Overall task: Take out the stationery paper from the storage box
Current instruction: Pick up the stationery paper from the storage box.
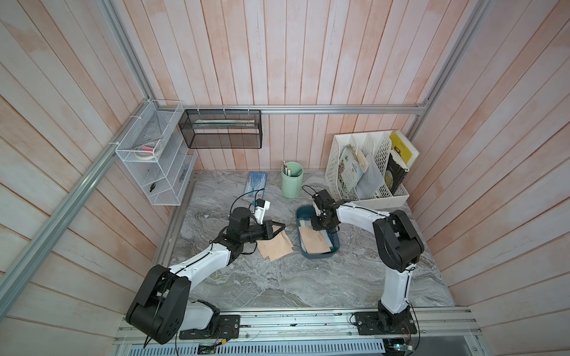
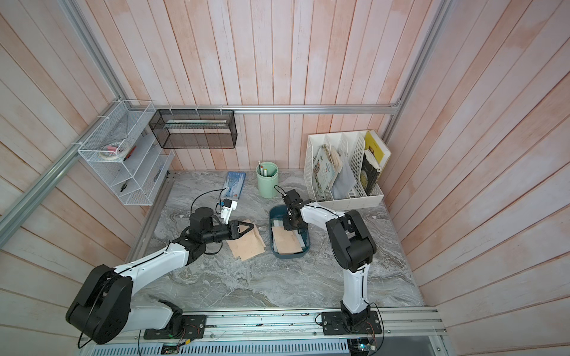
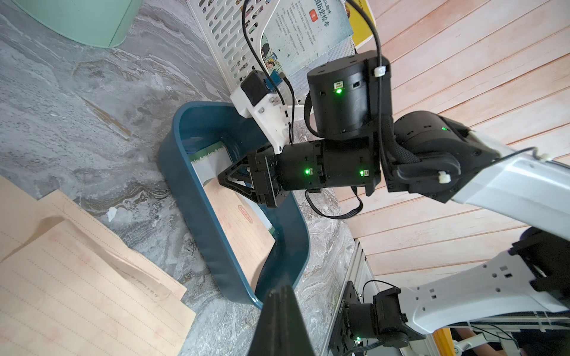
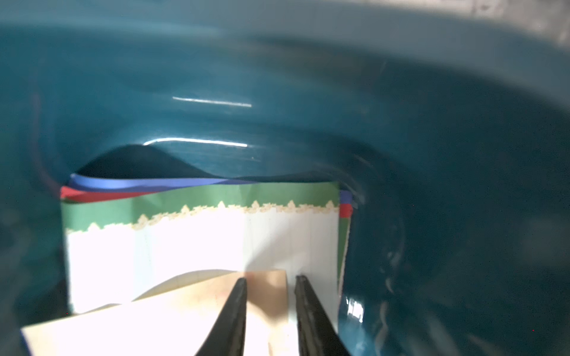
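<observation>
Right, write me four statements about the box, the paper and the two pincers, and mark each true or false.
1. The storage box is empty. False: a tan sheet and a green-bordered sheet lie in it.
2. The right pincer reaches into the storage box, jaws apart. True.
3. The left pincer grips paper. False: it is shut on nothing, beside the loose tan sheets.
4. The loose tan sheets lie on the marble table, outside the storage box. True.
</observation>
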Tool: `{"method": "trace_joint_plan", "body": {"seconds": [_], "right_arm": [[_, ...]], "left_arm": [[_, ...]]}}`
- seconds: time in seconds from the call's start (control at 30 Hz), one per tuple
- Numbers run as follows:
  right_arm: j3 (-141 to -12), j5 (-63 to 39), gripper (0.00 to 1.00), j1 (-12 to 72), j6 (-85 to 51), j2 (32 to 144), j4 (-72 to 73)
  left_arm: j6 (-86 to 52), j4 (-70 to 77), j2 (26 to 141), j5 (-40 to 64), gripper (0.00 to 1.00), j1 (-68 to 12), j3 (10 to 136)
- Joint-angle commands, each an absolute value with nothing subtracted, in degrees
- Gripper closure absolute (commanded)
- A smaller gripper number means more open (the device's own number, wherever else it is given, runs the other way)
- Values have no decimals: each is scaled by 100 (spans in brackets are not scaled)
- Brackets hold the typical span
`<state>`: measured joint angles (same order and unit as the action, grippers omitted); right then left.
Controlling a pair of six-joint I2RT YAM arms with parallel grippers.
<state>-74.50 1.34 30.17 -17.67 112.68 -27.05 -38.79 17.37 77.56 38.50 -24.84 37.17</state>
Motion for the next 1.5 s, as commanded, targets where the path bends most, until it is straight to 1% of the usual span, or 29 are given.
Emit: {"method": "trace_joint_plan", "body": {"seconds": [0.0, 0.07, 0.27, 0.4, 0.67, 0.87, 0.93, 1.13, 1.37, 1.47], "right_arm": [[-7246, 239, 57, 3039, -1838, 11487, -3357], [-7255, 248, 53, 3034, -1854, 11378, -3370], [-7508, 298, 51, 3187, -1817, 11369, -3703], [-7625, 481, 51, 3377, -1816, 11526, -3978], [-7464, 493, 51, 3524, -1945, 11652, -4053], [-7312, 554, 55, 3541, -2021, 11801, -4157], [-7205, 536, 57, 3554, -2035, 11856, -4142], [-6817, 404, 69, 3567, -2097, 11900, -3996], [-6759, 692, 90, 3577, -2217, 11700, -4026], [-6993, 912, 94, 3585, -2247, 11457, -4214]], "left_arm": [[-3824, 1759, 7731, 3788, 100, -2458, 3623], [-3833, 1779, 7743, 3796, 100, -2451, 3630], [-3852, 1837, 7787, 3823, 100, -2459, 3649], [-3884, 1897, 7796, 3823, 100, -2453, 3606], [-3885, 1925, 7822, 3838, 100, -2455, 3590], [-3876, 1933, 7891, 3858, 100, -2455, 3606], [-3876, 1931, 7894, 3858, 100, -2451, 3587], [-3876, 1938, 7860, 3841, 100, -2451, 3510], [-3870, 1925, 7831, 3832, 100, -2452, 3473], [-3867, 1914, 7822, 3832, 100, -2447, 3490]]}}
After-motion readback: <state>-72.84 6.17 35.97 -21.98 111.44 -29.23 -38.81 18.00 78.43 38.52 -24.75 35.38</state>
